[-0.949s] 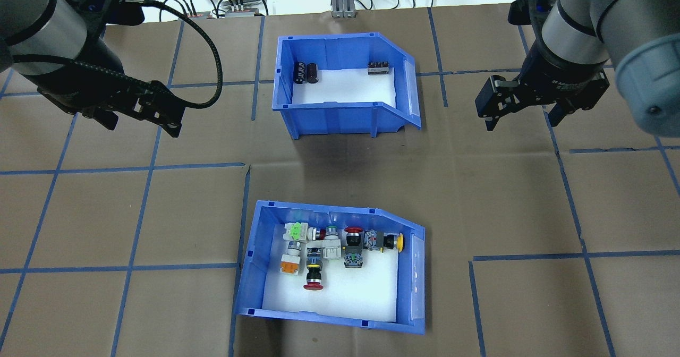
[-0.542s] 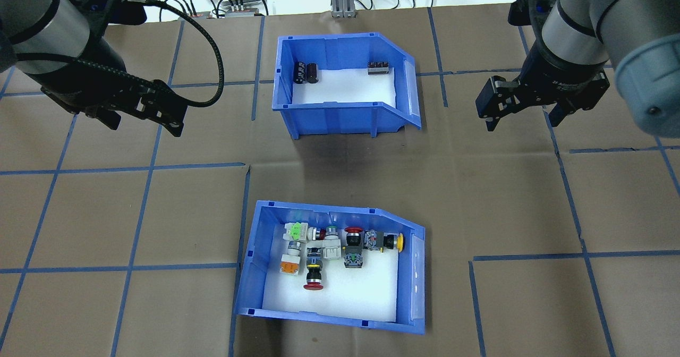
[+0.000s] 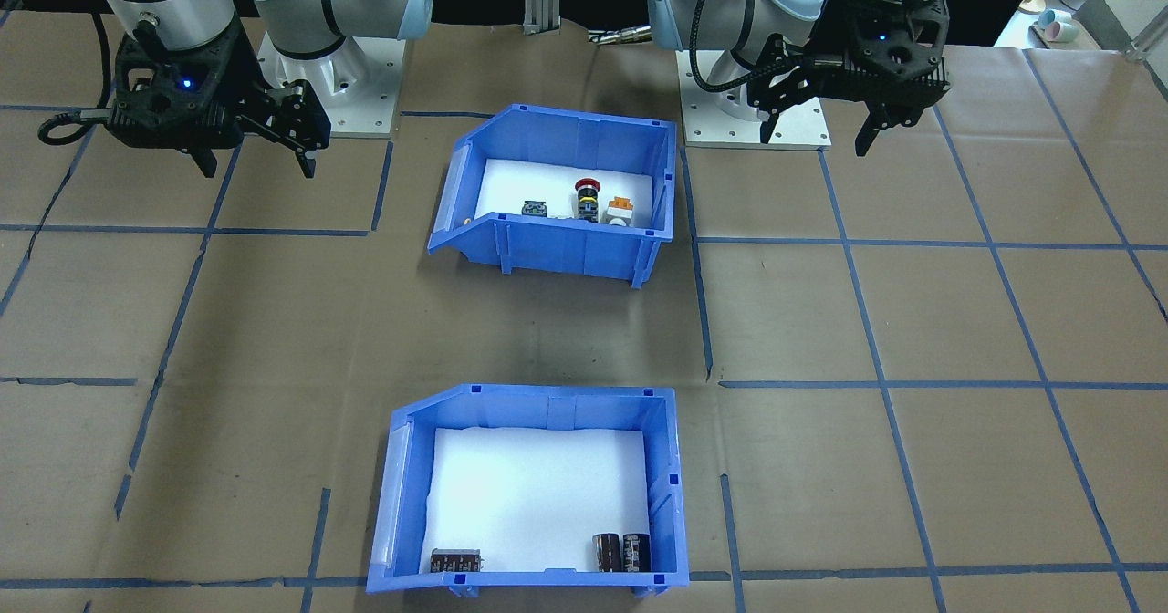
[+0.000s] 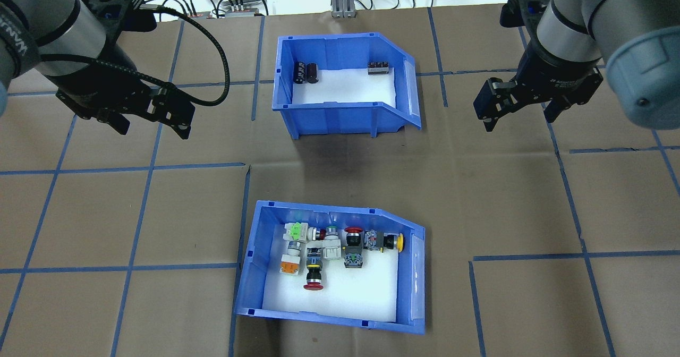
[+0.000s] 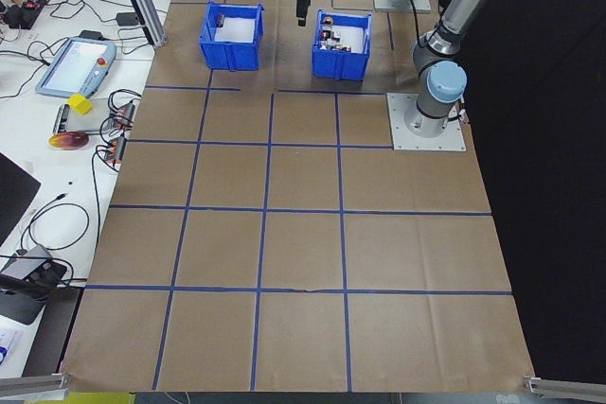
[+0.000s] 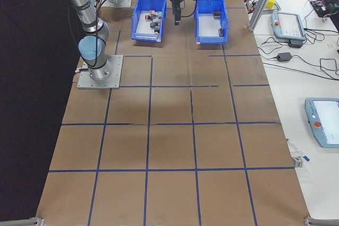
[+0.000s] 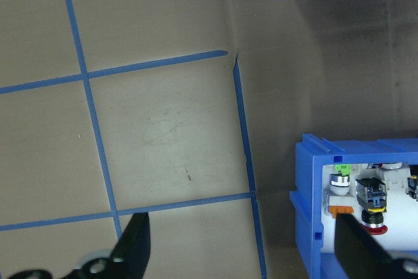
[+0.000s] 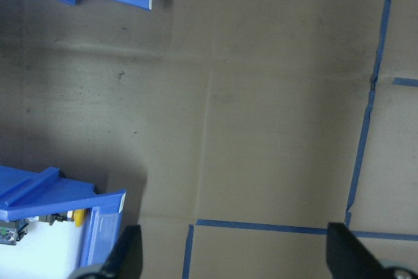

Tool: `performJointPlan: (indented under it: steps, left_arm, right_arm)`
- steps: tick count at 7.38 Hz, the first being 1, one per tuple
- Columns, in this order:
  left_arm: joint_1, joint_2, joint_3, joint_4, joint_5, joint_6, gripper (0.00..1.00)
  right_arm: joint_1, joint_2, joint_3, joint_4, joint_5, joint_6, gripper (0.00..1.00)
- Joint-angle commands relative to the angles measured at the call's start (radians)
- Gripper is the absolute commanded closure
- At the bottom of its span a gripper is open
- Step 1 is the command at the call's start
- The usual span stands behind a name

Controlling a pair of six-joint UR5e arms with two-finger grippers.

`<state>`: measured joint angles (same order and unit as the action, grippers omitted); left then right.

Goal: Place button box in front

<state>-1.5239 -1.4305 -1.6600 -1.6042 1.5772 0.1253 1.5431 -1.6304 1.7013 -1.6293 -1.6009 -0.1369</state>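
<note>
While both pincers hang open, the button box (image 4: pixel 249 272) sits untouched.

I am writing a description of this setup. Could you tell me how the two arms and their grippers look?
Both arms have silver-grey tube segments with pale blue-grey joint caps. Each ends in a black wrist block and a black two-finger gripper: the left gripper, the right gripper. A thick black cable loops beside the left wrist. Lettering shows on the left arm. In the front-facing view, a small blue light glows on each wrist block.
</note>
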Motion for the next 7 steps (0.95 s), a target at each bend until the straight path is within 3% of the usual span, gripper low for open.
performJointPlan:
  steps: [1, 3, 5, 7]
  left_arm:
    - [-0.016, 0.016, -0.007, -0.006, -0.019, -0.250, 0.01]
    - [-0.051, 0.013, -0.049, -0.011, -0.036, -0.584, 0.01]
    - [-0.126, 0.038, -0.148, 0.032, -0.036, -0.782, 0.01]
    - [-0.154, 0.062, -0.211, 0.111, -0.037, -1.002, 0.01]
  right_arm:
    - [0.006, 0.099, -0.088, 0.000, 0.004, -0.012, 0.00]
    - [0.043, 0.219, -0.224, 0.019, 0.012, -0.100, 0.00]
    - [0.116, 0.295, -0.249, -0.016, 0.013, -0.298, 0.00]
    - [0.168, 0.381, -0.329, -0.041, 0.012, -0.506, 0.00]
